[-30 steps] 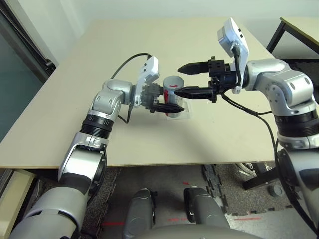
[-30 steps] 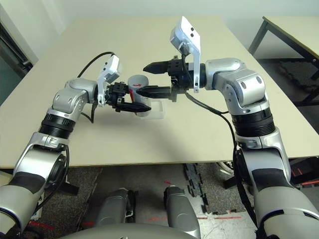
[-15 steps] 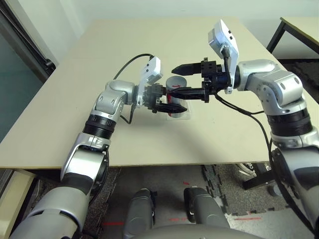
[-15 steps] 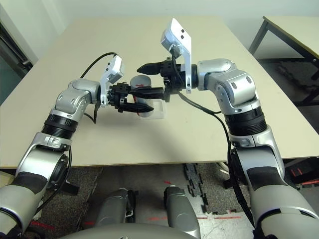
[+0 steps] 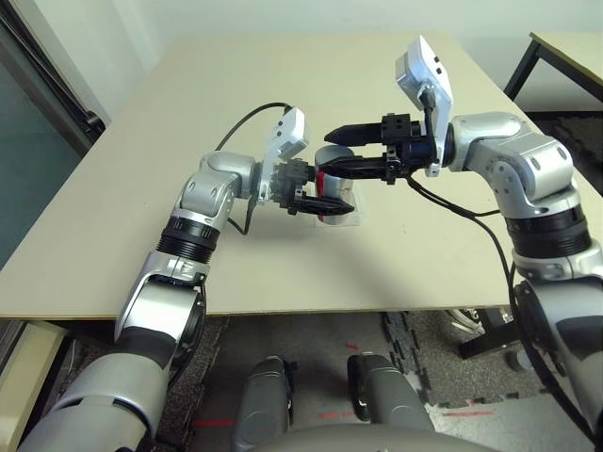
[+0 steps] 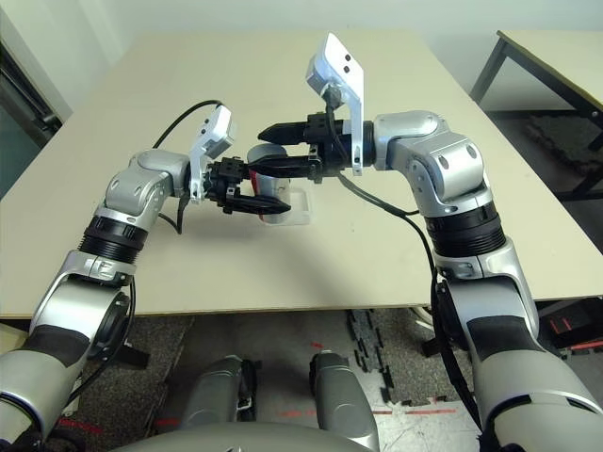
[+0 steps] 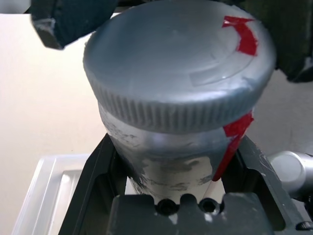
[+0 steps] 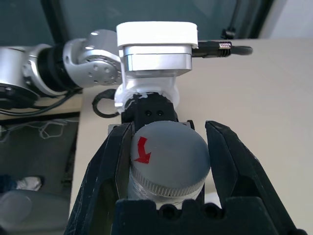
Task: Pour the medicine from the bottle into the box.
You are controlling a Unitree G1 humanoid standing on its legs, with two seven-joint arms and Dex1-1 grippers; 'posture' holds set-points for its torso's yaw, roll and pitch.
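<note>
The left claw (image 5: 316, 193) is clamped on the body of the bottle (image 5: 332, 177), holding it upright just above the pale surface (image 5: 188, 94), with its black fingers (image 7: 95, 181) pressed against either side of the silver-grey cylinder below the ribbed cap (image 7: 176, 68). A red stripe (image 7: 234, 142) runs down the bottle's side next to one of those fingers, and a red mark (image 8: 142, 150) sits on the flat top of the cap. The right claw (image 6: 273, 151) reaches in from the opposite side, level with the cap, and its two fingers (image 8: 110, 166) are closed in around the cap's rim, one on each side; the finger on the red mark's side lies against the rim, while on the other side it is hard to tell whether the finger quite touches. The two claws point at each other, nearly tip to tip, with the bottle between them. The box (image 6: 294, 209) of clear plastic lies flat on the surface beyond the left claw and the bottle, its rim showing just past the left claw's fingers; from the left wrist its pale wall (image 7: 44, 196) appears at the lower left, beside the claw's finger. The cap is on the bottle. The medicine cannot be made out. Black cables (image 5: 240, 122) loop from each wrist back along the silver forearms.
</note>
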